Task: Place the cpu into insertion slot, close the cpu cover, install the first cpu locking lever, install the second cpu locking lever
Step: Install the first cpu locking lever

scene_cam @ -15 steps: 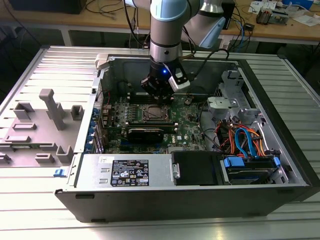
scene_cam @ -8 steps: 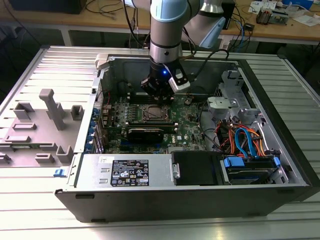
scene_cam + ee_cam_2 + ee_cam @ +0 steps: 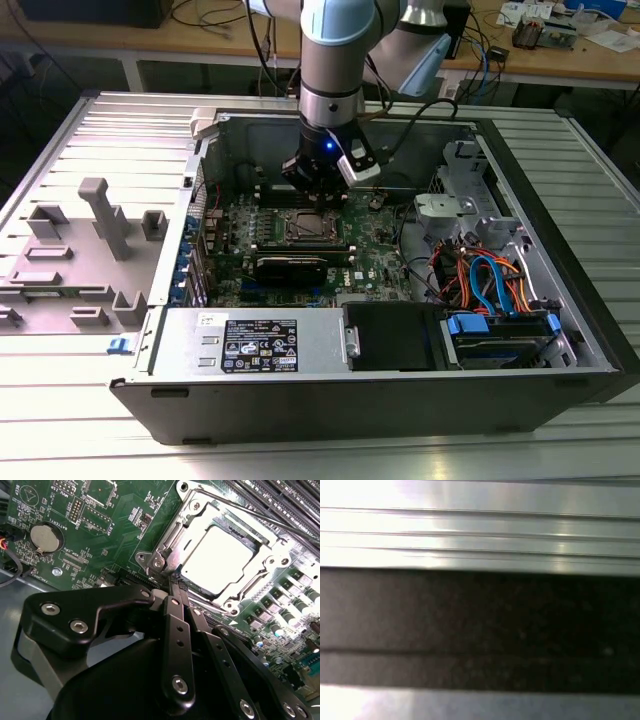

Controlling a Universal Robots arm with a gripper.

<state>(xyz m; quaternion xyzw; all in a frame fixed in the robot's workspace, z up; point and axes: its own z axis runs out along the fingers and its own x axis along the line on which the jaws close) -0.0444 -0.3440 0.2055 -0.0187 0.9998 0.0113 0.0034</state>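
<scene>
Now: gripper at the socket corner, cover down over the cpu

I see the arm reaching down into the open case (image 3: pixel 560 300), with the gripper (image 3: pixel 318 187) low over the green board (image 3: pixel 235 225), just above the slot (image 3: pixel 300 226) in the exterior view.

In the second wrist view the cpu (image 3: pixel 216 560) sits flat in the slot (image 3: pixel 260 542), its pale metal top bright under the light. The cover (image 3: pixel 172 535) lies flat around it, the chip showing through the square window. A thin lever (image 3: pixel 260 516) runs along the far side of the cover; I cannot tell whether it is latched.

The gripper (image 3: pixel 176 586) has its fingers (image 3: pixel 174 607) drawn together to a narrow tip. That tip sits right at the near corner of the cover frame. I cannot tell whether anything is pinched between them, or whether the tip is touching the metal.

A round coin cell (image 3: pixel 44 536) sits on the board well away from the socket. Black memory slots (image 3: pixel 280 500) run beside the socket on its far side.

The first wrist view gives blurred pale and dark bands; I cannot identify them.
</scene>
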